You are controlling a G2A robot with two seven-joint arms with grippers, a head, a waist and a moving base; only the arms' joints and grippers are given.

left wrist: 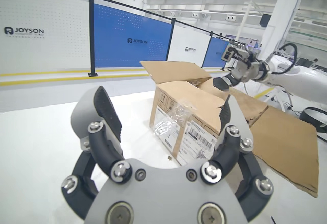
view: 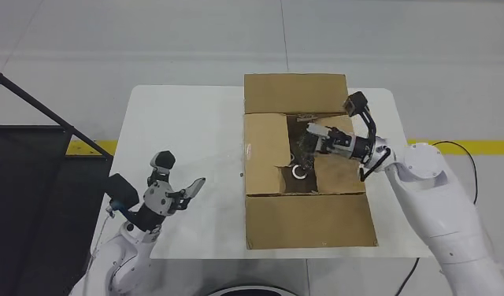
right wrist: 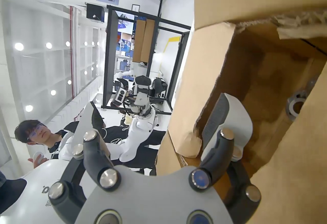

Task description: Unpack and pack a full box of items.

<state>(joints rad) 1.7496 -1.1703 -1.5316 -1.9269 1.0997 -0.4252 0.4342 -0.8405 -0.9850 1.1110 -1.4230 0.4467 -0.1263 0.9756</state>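
Observation:
A cardboard box (view: 307, 217) stands on the white table (view: 189, 123) with its flaps folded out. Inside the opening lie dark items (view: 303, 145) and a grey ring-shaped part (view: 300, 172), which is also the ring (right wrist: 296, 106) deep in the box. My right gripper (view: 313, 135) is open at the box's opening. It straddles the torn edge of an inner flap (right wrist: 204, 69), one finger (right wrist: 224, 112) inside the box and the other outside. My left gripper (view: 179, 175) is open and holds nothing, raised above the table well apart from the box (left wrist: 178, 97).
The box side facing the left gripper (left wrist: 163, 97) carries labels and a crumpled piece of clear film (left wrist: 173, 112). The right gripper (left wrist: 222, 83) hangs over the box top. Bare table (left wrist: 51, 133) lies between the left arm and the box. The near flap ends just short of the table's front edge.

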